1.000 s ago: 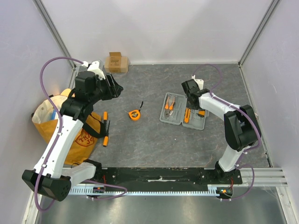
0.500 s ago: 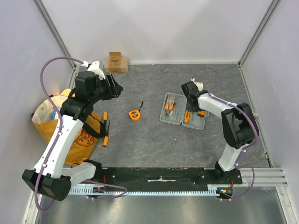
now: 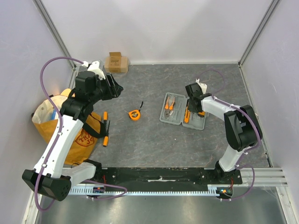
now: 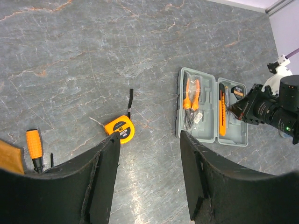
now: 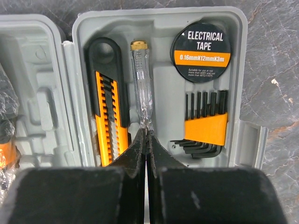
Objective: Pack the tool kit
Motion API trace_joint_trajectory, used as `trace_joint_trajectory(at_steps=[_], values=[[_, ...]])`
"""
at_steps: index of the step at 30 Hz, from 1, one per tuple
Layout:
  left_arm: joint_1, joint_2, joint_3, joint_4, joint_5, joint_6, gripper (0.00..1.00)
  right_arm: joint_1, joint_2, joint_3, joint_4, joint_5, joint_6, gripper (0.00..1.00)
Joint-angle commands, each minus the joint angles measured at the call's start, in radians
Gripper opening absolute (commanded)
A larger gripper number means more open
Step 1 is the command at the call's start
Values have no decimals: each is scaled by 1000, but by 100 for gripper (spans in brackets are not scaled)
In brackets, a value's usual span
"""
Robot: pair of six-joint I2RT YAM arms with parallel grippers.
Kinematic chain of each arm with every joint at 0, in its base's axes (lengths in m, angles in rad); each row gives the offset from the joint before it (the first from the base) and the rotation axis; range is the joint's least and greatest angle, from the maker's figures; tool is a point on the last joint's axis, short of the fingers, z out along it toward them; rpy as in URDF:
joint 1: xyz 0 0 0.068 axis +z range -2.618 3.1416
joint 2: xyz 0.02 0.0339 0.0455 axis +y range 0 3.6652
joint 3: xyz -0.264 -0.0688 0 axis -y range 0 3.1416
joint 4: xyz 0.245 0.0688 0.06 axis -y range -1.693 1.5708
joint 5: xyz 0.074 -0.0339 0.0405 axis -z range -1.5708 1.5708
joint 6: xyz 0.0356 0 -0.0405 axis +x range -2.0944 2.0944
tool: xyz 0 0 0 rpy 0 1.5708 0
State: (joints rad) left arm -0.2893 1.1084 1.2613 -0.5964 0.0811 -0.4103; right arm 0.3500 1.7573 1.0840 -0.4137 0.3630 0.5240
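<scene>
From above, the grey case [image 3: 183, 111] lies open on the surface [image 3: 154, 149], right of centre, its moulded pockets facing up for loading. The pliers [image 3: 170, 104] already sit in its left half. The right fingers [image 3: 188, 107] reach down into the right half, while the left fingers [image 3: 114, 87] hang high over the left side, well apart from any tool. The tape measure [image 3: 134, 114] lies loose between the arms, and two screwdrivers [image 3: 106, 139] lie beside the yellow bag [image 3: 46, 123], partly under the left arm; none of these is packed yet. A cardboard box [image 3: 117, 61] stands by the far wall, out of the way. In the left wrist view the left fingers are spread wide with nothing between them. The tape measure lies just past one tip with bare surface around it, so it looks the easiest next pick. In the right wrist view the right fingers are pressed together, their tips meeting the blade end of a clear tester [image 5: 141, 79] that lies in its slot, probably to seat it; whether the thin blade is pinched I cannot tell. The knife [image 5: 110, 116] and hex keys [image 5: 203, 126] crowd either side, and the tape roll [image 5: 202, 46] sits above.
</scene>
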Motion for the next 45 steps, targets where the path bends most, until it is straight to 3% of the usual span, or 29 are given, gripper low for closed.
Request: trace_joint_trajectory(at_steps=[1,13,20,30,36,45], values=[[-1,-12,18,17,2,2,60,-43,74,-119,-17,-79,41,0],[-1,-4,18,18,8,-7,60,-60,88,-130,-8,-96,38,0],[-2,13,39,18,9,-8,60,-59,-1,31,-59,-47,28,1],[-1,36,47,4,-3,-16,62,-59,-131,238,-86,-93,-15,20],[-1,48,6,-31,-41,1,68,-39,-173,225,-73,-183,-24,28],[-1,109,-111,-83,-147,-15,74,107,-182,165,29,-240,-102,51]])
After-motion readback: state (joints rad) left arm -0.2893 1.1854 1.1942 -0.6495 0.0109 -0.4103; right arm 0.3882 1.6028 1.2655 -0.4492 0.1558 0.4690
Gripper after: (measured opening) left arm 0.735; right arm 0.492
